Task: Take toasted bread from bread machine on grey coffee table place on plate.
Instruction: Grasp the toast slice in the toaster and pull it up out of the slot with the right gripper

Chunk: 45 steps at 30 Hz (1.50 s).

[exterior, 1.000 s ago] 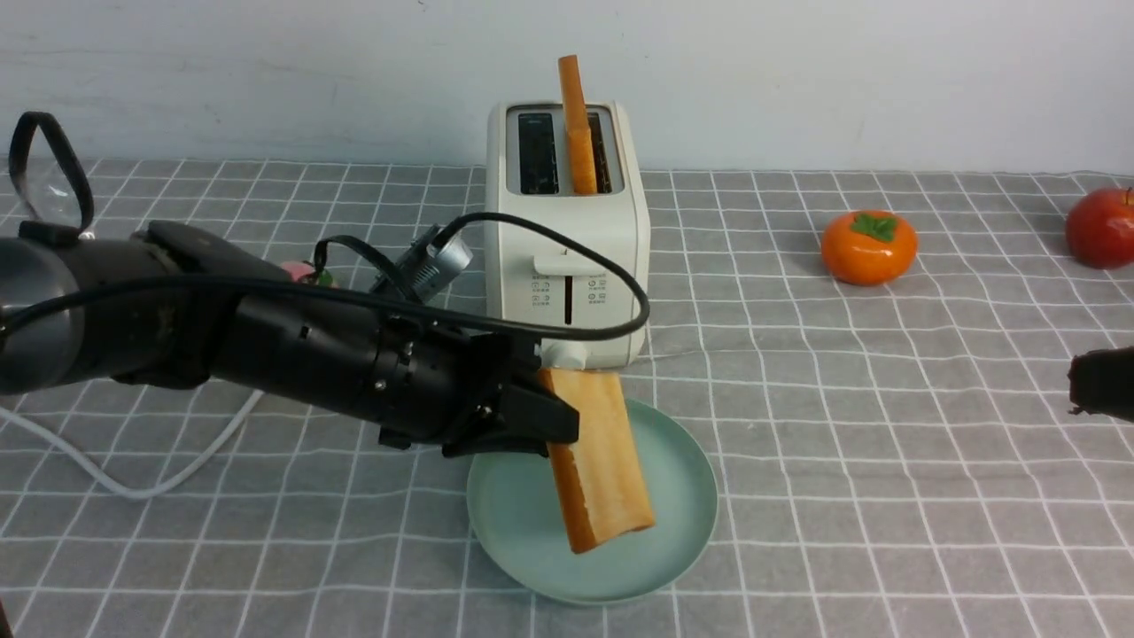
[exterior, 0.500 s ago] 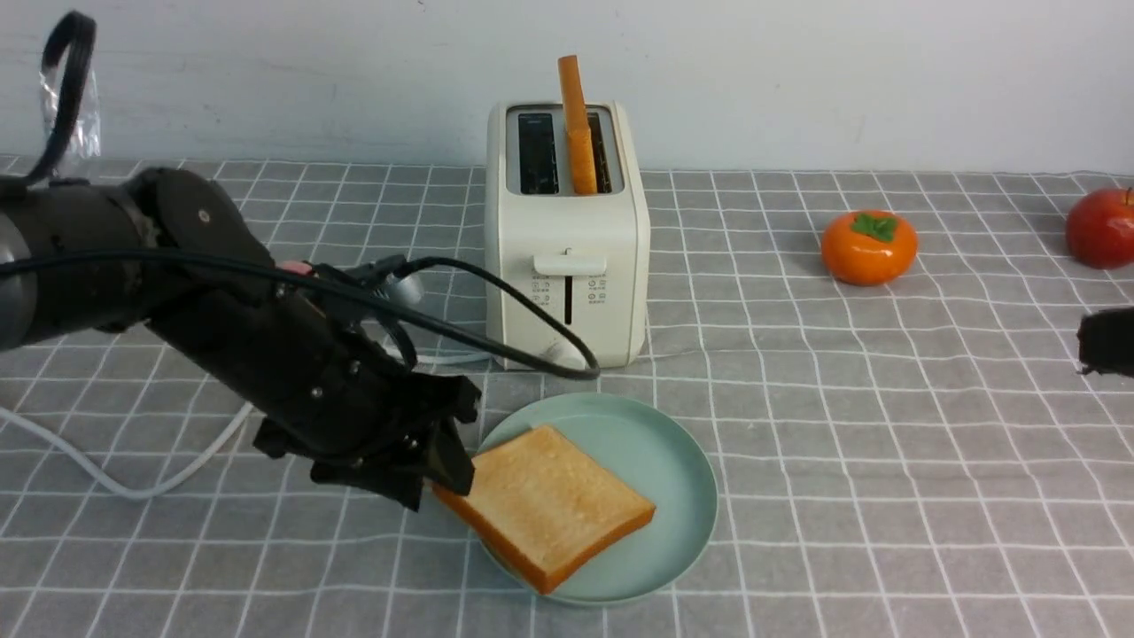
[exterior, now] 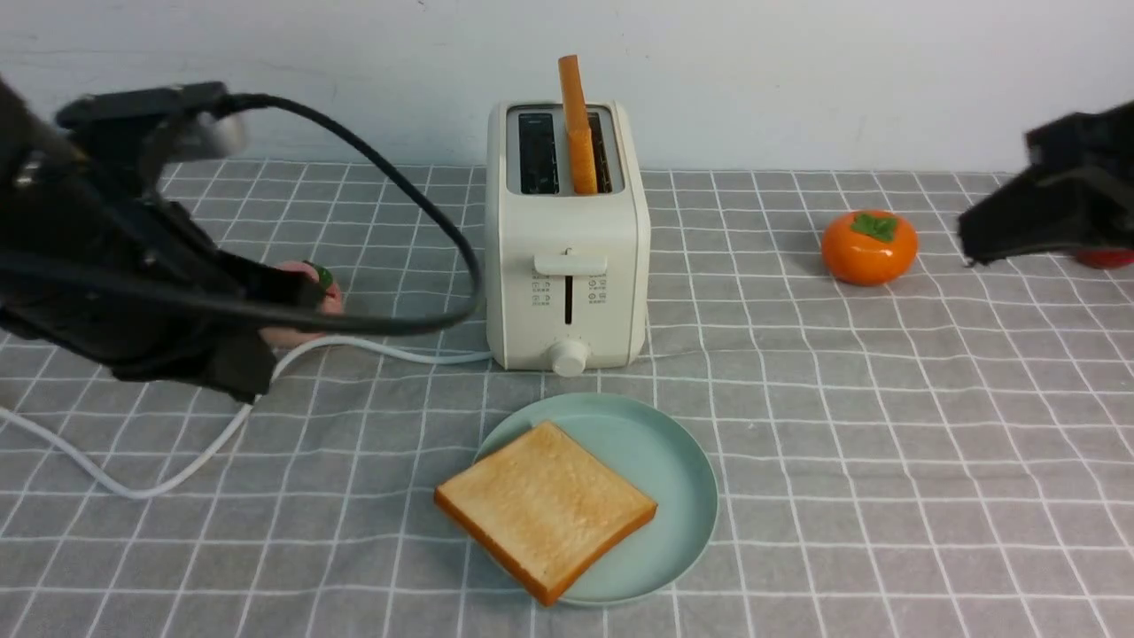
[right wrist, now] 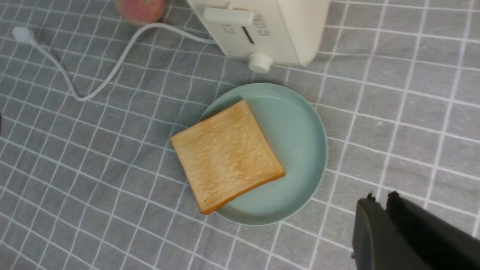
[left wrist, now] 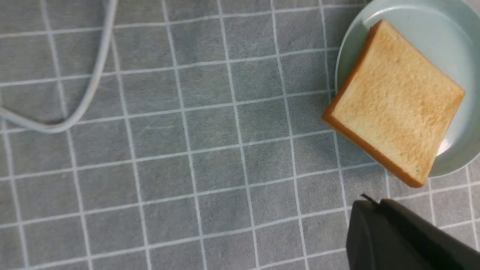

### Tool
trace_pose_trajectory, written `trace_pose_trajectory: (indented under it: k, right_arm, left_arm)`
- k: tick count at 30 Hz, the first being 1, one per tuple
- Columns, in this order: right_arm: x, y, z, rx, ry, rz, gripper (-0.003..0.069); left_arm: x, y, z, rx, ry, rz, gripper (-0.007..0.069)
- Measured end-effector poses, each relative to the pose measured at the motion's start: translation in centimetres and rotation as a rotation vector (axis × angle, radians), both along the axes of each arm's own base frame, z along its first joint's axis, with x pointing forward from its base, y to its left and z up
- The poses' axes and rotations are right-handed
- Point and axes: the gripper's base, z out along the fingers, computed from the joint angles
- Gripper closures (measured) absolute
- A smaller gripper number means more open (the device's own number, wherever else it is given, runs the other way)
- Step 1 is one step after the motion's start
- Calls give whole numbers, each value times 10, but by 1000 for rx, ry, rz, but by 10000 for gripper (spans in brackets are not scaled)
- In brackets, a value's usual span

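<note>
I see a plain off-white wall (exterior: 797,71) across the top of the frame, faintly scuffed. Below it the grey coffee table (exterior: 886,461) fills the rest, white grid lines all over, slightly wrinkled at right. Light even, shadows soft.

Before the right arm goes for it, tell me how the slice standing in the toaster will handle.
Probably stiff: the upright slice stands well above the bread machine without sagging, and the other slice overhangs the plate rim without drooping. Likely light: that face looks porous. It seems to lean in its slot, so it may drag coming out.
</note>
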Motion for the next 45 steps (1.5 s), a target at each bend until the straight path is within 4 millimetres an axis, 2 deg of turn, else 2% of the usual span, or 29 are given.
trace_pose_trajectory:
  k: [2,3,4,6,7,8,9,10,11,13,14,16,19,21,24,25,26,27,28,31,32,33,34,35,36,39,43,44,45]
  right_arm:
    - [21,26,0,-20,11,28,589]
    - [20,28,2,-20,1,28,587]
    - [30,38,0,-31,2,29,576]
    - [63,71,1,-65,-51,15,503]
    - [63,72,4,-63,-65,14,497]
    - [81,88,-1,-84,-92,17,444]
    - [83,90,2,-77,-104,11,435]
    - [101,108,-1,-90,-149,16,345]
    - [105,111,-5,-95,-144,18,335]
    - [121,125,-8,-86,-173,19,233]
    - [124,128,-12,-86,-166,18,224]
    - [143,139,-17,-57,-209,-2,113]
    - [163,146,-29,-47,-267,-30,48]
    - [179,150,-45,-74,-327,-48,36]
    - [193,154,-59,-91,-393,-66,53]
    - [203,158,-73,-90,-413,-79,86]
    - [203,158,-73,-85,-417,-81,92]
    - [210,161,-84,-75,-428,-90,156]
    - [211,163,-87,-79,-433,-89,181]
    - [214,164,-90,-101,-467,-86,344]
    - [214,165,-90,-102,-470,-85,359]
    - [214,165,-89,-122,-487,-80,472]
    - [214,164,-88,-132,-497,-79,523]
    - [212,163,-83,-145,-514,-77,615]
    - [210,161,-76,-155,-531,-78,663]
    - [202,156,-58,-152,-554,-84,675]
    - [161,134,21,-83,-653,-115,675]
    - [159,133,25,-79,-660,-117,675]
    - [142,124,54,-42,-712,-129,673]
  left_arm:
    - [-27,8,7,-17,-61,13,638]
    - [-30,9,5,-17,-62,14,638]
    - [-41,12,7,-24,-90,17,638]
    - [-68,19,1,-40,-135,23,638]
    - [-70,19,-2,-41,-131,24,638]
    - [-82,22,-6,-52,-148,26,638]
    - [-83,22,-7,-53,-149,27,638]
    - [-93,24,-14,-63,-152,28,638]
    - [-94,25,-15,-63,-152,28,638]
    - [-104,27,-21,-69,-156,28,638]
    - [-105,27,-21,-70,-157,28,638]
    - [-112,29,-20,-72,-168,26,638]
    - [-115,30,-18,-78,-183,25,638]
    - [-116,30,-18,-80,-185,25,638]
    - [-116,30,-17,-80,-186,25,638]
    - [-116,30,-17,-80,-187,25,638]
    - [-116,30,-17,-80,-187,25,638]
    - [-116,30,-17,-81,-188,25,638]
    - [-116,30,-17,-78,-188,25,638]
    - [-116,30,-17,-72,-190,26,638]
    - [-116,31,-17,-71,-190,26,638]
    - [-116,31,-17,-70,-191,26,638]
    - [-116,31,-17,-70,-191,26,638]
    - [-116,31,-18,-70,-190,26,638]
    - [-116,31,-17,-71,-193,26,638]
    - [-115,31,-17,-73,-201,27,638]
    - [-115,30,-16,-75,-209,29,638]
    - [-115,30,-16,-76,-210,29,638]
    - [-114,30,-16,-78,-218,30,638]
